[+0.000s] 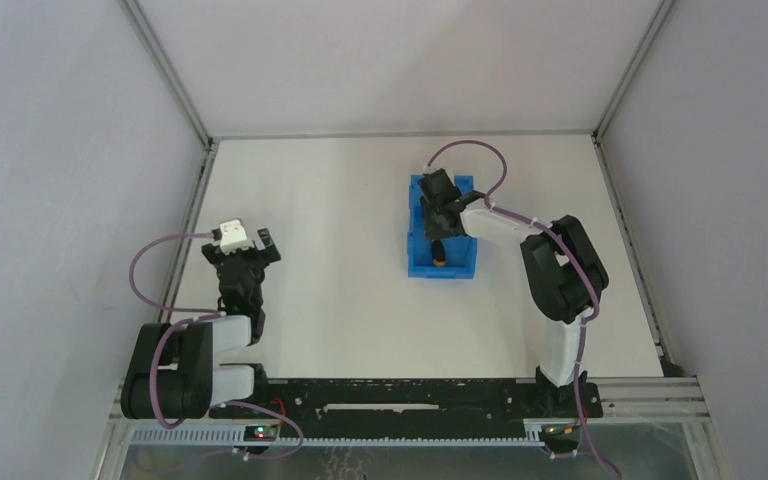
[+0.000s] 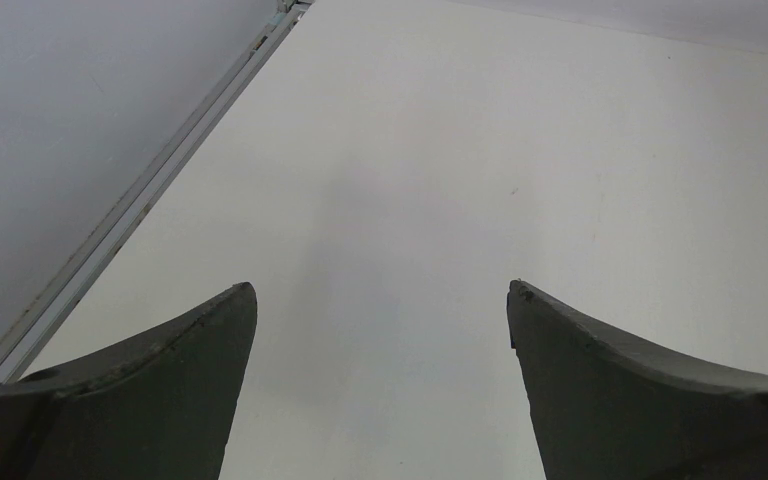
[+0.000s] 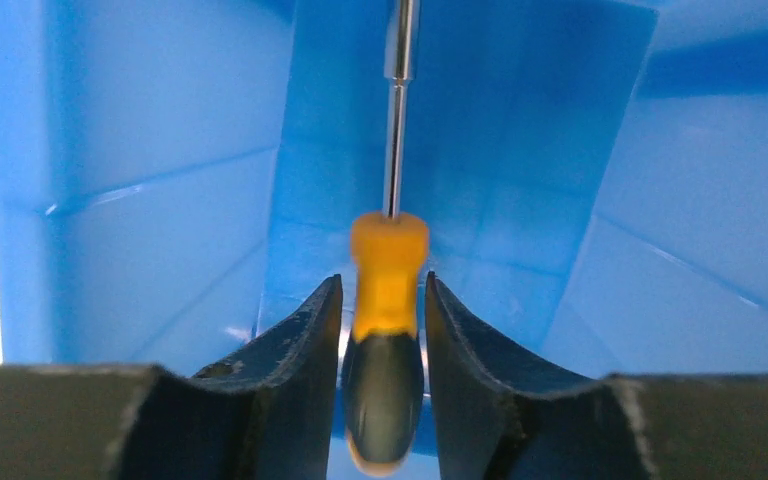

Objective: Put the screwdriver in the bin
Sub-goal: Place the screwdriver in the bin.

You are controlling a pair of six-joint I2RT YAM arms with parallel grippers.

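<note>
The blue bin (image 1: 463, 262) stands on the white table right of centre. The screwdriver (image 1: 439, 250) is inside it, orange-and-black handle toward the low front edge. My right gripper (image 1: 441, 222) reaches down into the bin. In the right wrist view the handle (image 3: 387, 300) sits between the fingers (image 3: 305, 340), slightly blurred, with a thin gap on each side, and the silver shaft (image 3: 395, 150) points at the far wall of the bin (image 3: 160, 200). The right gripper (image 3: 382, 282) is narrowly open. My left gripper (image 1: 246, 250) is wide open and empty over the left of the table (image 2: 380, 290).
Metal frame rails (image 1: 198, 190) and grey enclosure walls border the table on the left, back and right. In the left wrist view only the bare white table (image 2: 460, 150) and the left rail (image 2: 160, 180) show.
</note>
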